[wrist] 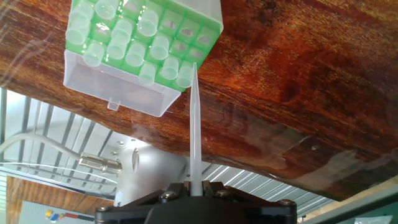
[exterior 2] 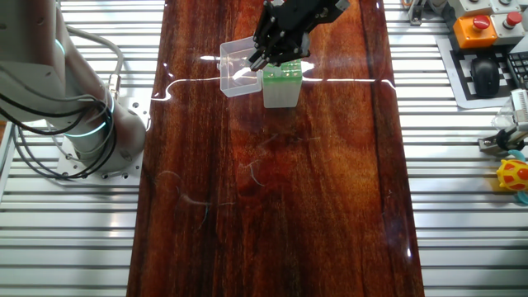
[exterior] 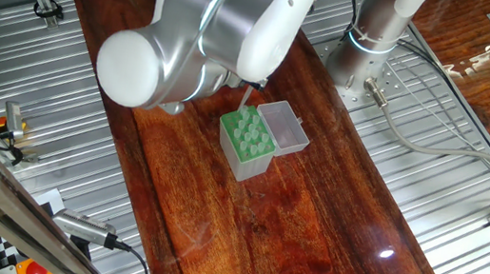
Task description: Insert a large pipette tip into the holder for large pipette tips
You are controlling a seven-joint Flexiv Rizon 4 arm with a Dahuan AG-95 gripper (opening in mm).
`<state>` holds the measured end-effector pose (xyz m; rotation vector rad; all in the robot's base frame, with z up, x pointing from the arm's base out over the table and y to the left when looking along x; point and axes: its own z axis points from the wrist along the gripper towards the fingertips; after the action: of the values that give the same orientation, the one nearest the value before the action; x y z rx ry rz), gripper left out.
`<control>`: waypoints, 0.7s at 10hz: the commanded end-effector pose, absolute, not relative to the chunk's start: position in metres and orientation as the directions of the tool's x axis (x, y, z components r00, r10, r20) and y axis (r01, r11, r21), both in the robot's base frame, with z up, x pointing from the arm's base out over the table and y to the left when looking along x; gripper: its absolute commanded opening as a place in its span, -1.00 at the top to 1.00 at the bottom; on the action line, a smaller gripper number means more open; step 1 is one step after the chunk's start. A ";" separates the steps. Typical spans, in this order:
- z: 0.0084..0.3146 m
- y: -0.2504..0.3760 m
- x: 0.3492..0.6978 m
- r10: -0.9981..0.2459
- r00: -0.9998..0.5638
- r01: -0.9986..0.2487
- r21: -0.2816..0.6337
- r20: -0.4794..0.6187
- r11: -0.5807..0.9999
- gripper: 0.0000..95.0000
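My gripper (wrist: 196, 186) is shut on the large pipette tip (wrist: 194, 124), a thin whitish cone that points away from the hand. Its narrow end is at a hole in the corner of the pale green holder (wrist: 149, 34), which has several tips seated in its grid. In one fixed view the tip (exterior: 247, 97) hangs below the arm just over the holder (exterior: 246, 143). In the other fixed view the black gripper (exterior 2: 280, 37) covers the top of the holder (exterior 2: 280, 87). Whether the tip's end is inside the hole I cannot tell.
The holder's clear lid (exterior: 283, 128) lies open beside it on the wooden table (exterior: 308, 232), also seen in the other fixed view (exterior 2: 235, 66). The robot base (exterior: 373, 49) stands beside the table's long side. Ribbed metal surfaces flank the table.
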<state>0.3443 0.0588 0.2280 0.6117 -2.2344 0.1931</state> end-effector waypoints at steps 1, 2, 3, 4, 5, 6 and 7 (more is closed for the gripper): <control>0.226 0.060 0.345 -0.365 -0.563 -0.490 0.056 0.742 0.870 1.00; 0.225 0.061 0.345 -0.364 -0.560 -0.492 0.055 0.744 0.869 1.00; 0.225 0.062 0.344 -0.364 -0.559 -0.493 0.055 0.745 0.868 1.00; 0.224 0.063 0.344 -0.365 -0.556 -0.494 0.056 0.746 0.867 0.60; 0.224 0.063 0.344 -0.367 -0.555 -0.496 0.057 0.747 0.867 0.60; 0.224 0.063 0.344 -0.368 -0.554 -0.496 0.058 0.747 0.866 0.60; 0.223 0.063 0.344 -0.373 -0.549 -0.500 0.064 0.748 0.864 0.60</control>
<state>0.3440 0.0631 0.2231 0.6299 -2.2128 0.1971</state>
